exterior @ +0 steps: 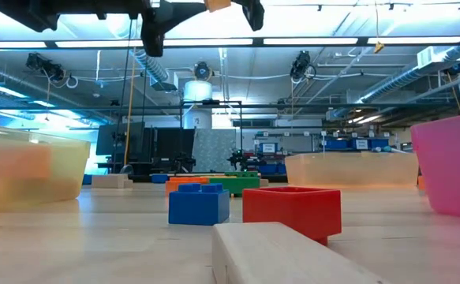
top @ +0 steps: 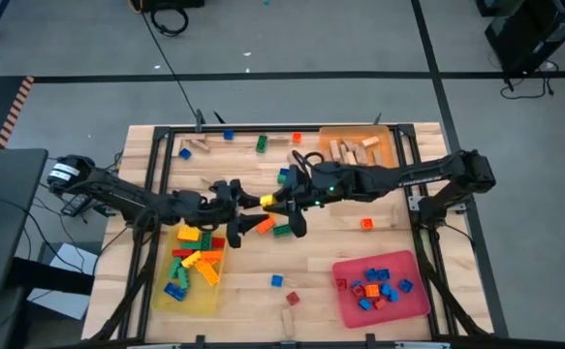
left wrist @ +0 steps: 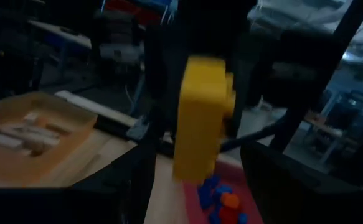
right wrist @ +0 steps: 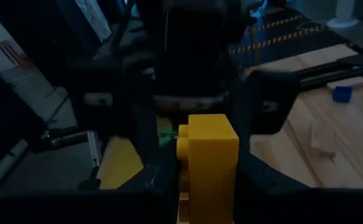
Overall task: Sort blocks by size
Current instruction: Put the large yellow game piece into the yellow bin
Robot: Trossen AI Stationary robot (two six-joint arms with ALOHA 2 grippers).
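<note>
Right claw (right wrist: 209,205) pinches yellow block (right wrist: 207,163), seemingly upright; left claw (left wrist: 187,193) spread.

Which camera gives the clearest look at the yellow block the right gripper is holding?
The right wrist view: the yellow block fills the middle, studs visible, clamped by the right gripper. The left wrist view shows it from the opposite side, slightly blurred. The high view shows only a small yellow spot between the arms. The low view shows just a sliver at the top edge.
</note>
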